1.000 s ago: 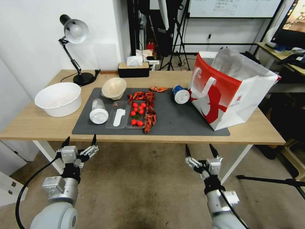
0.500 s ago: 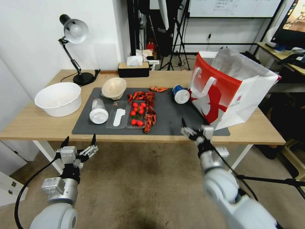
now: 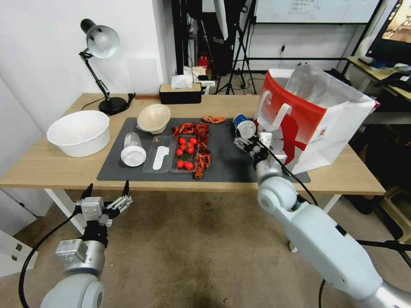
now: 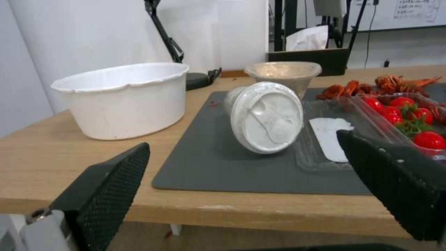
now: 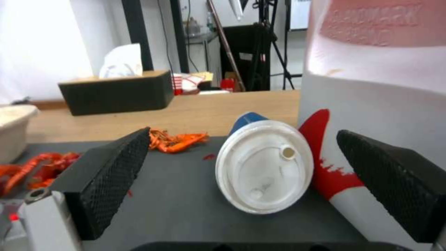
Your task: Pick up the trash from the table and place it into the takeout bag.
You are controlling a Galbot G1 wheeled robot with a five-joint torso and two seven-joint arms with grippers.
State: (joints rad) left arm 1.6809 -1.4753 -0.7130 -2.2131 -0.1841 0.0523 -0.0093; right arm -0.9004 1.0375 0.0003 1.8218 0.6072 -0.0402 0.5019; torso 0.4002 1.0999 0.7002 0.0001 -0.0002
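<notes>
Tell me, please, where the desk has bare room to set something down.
Free: the mat between the shells and the bag; the wood in front of the white bowl. Crowded: the mat's left half, with lidded cup, beige bowl and tray. The right hand nears the blue cup.

You have a red-and-white takeout bag (image 3: pixel 308 124) with silvery lining, a blue paper cup (image 5: pixel 262 165) with a white lid, red cherry tomatoes (image 3: pixel 185 152) in a clear tray, a dark grey mat (image 3: pixel 231 160) on the light-wood table (image 3: pixel 342 173), and black cross-hatched finger pads (image 5: pixel 109 177)
</notes>
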